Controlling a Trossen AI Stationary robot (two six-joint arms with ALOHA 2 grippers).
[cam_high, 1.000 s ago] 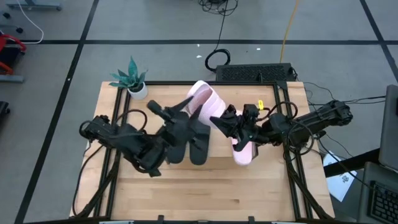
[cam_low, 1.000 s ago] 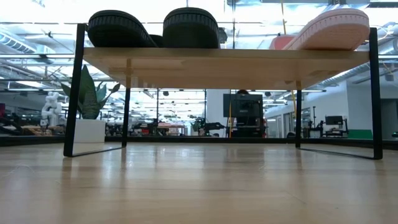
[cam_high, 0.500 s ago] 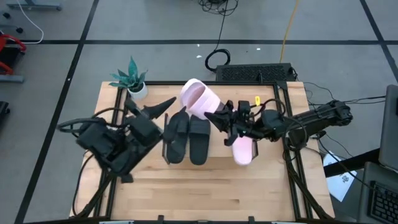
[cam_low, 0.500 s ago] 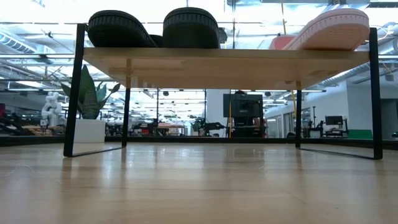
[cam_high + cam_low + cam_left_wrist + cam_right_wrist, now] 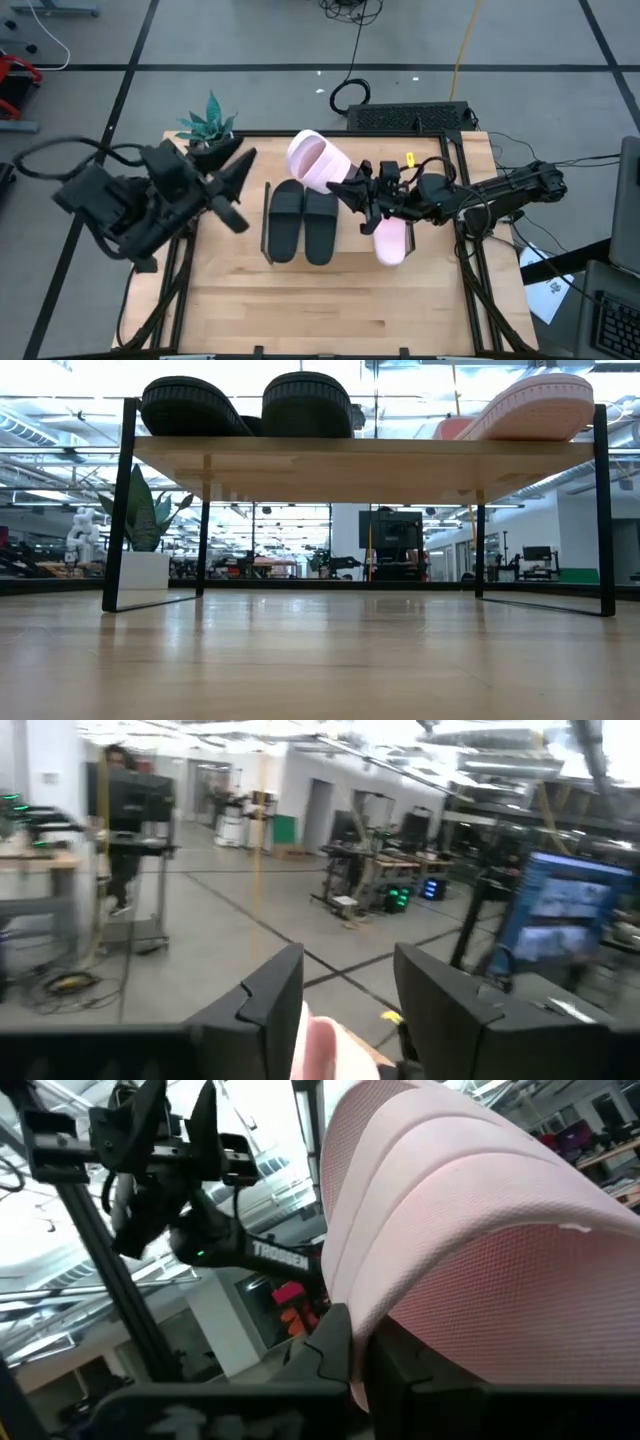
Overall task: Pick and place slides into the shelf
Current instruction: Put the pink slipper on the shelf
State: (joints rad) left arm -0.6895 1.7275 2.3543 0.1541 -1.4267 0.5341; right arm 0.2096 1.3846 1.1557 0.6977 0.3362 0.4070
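The two black slides (image 5: 302, 222) stand side by side on the shelf (image 5: 230, 262). Their soles show from below on the shelf board (image 5: 350, 460) in the low view. One pink slide (image 5: 391, 240) lies on the shelf's right part. My right gripper (image 5: 356, 192) is shut on the other pink slide (image 5: 316, 160), which is raised and tipped above the shelf between the black pair and the lying pink one. My left gripper (image 5: 246, 190) is open, raised over the table's left part and away from the slides. In its wrist view, the left gripper (image 5: 345, 1010) holds nothing. My right gripper pinches the raised pink slide between its two fingers (image 5: 335, 1348) at an edge of the ribbed pink strap (image 5: 400, 1295). It comes from the table's right, roughly level. The slide is lifted clear of the shelf and tilted, its free end (image 5: 303, 148) pointing up and far-left.
A potted plant (image 5: 213, 125) stands at the shelf's far left corner, close behind my left gripper. A black box (image 5: 410, 117) sits past the far edge. Bare board (image 5: 330, 310) lies along the near side. The shelf's black legs (image 5: 117, 505) show in the low view.
My left arm has pulled back from the black slides toward the table's left and risen, leaving the pair standing on the shelf. My right gripper, still shut on the pink slide, has carried it a little toward the table's left.
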